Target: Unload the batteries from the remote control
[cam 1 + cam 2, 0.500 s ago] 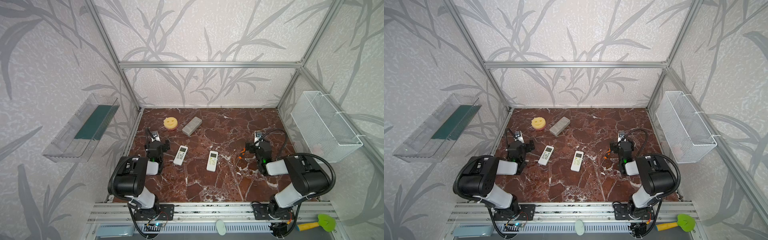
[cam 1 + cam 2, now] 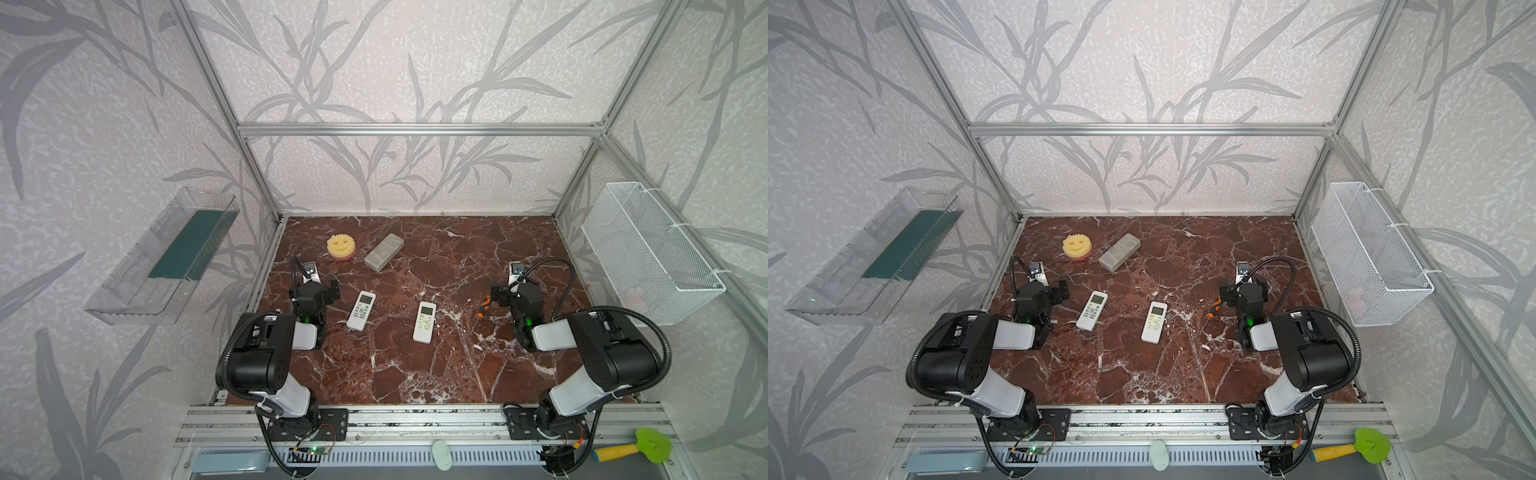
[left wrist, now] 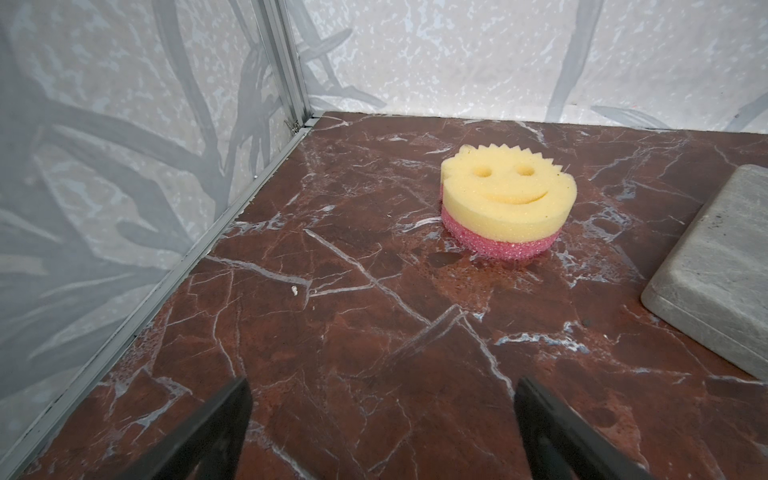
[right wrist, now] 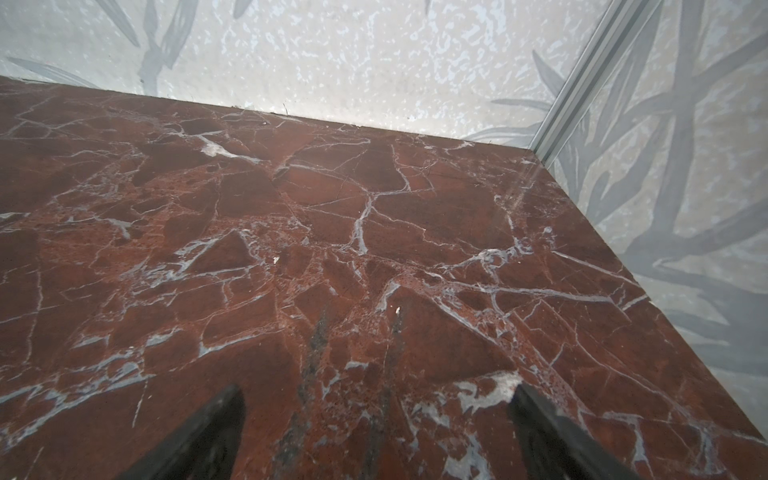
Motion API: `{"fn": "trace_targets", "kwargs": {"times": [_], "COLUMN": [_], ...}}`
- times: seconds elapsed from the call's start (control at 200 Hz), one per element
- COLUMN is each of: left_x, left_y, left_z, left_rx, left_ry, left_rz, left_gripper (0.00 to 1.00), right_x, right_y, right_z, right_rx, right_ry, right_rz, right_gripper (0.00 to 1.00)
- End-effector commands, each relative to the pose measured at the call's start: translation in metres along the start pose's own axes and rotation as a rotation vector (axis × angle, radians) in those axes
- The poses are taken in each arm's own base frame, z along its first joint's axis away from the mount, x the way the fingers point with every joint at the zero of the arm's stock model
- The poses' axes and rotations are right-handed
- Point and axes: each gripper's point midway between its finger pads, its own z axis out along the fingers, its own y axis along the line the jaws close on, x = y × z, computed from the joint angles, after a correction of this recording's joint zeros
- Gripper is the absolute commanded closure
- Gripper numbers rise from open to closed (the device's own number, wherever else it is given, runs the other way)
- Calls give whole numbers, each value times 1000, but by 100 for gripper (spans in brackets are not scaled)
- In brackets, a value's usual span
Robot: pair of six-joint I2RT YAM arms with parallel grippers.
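- Left gripper point(image 2: 316, 286): jaws spread wide, nothing between them (its wrist view shows only bare marble there); it sits low near the left edge of the worktop point(image 2: 395, 374), pointing at the far edge.
- Right gripper point(image 2: 516, 287): likewise spread and empty; it sits near the right edge and also faces the far edge.
- Batteries: not visible in any view; judged to be housed inside the remotes, which lie button-face up, so any cover would be underneath.
- Left remote point(image 2: 361, 311): white, flat on the worktop, left of centre; its long axis runs from near edge to far edge, display end toward the far edge and leaning slightly right.
- Right remote point(image 2: 424, 322): white, lying much the same way, about mid-worktop; apart from the left remote.
- Deciding relation: the left remote lies near the left gripper's right flank, not ahead of its jaws; the left arm is plainly the nearer one; the right remote lies between the arms, somewhat nearer the right gripper.
- Judgement: unloading not begun; a gripper must turn inward, and a remote probably needs turning over first.
- Bystanders: smiley sponge point(image 3: 507, 195) and grey block point(image 3: 715, 270) sit toward the far-left corner, apart from both remotes.
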Motion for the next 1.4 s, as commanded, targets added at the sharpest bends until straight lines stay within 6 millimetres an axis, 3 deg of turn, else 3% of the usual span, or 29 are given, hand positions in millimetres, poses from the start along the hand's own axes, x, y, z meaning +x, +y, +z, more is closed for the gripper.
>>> {"fn": "trace_targets", "kwargs": {"times": [0.0,1.16,1.255,1.395], "left_x": [-13,-13,-14,-26], "left_y": [1,1,3,10], "left_z": [0,1,0,-15], "left_rx": [3,1,-8,-45], "left_ry": [-36,-36,-41,-100], "left_rz": [-12,-13,-16,-32], "left_gripper": [1,1,1,0], "right_x": [-13,-13,-14,-20], "right_y": [-3,-3,-13,-6], "right_z": [-1,-1,-3,-9], "right_rx": [9,8,71,39], "right_ry": [-39,-39,-42,-66], "right_rz": [10,10,32,1], "right_gripper": [1,1,0,1]}}
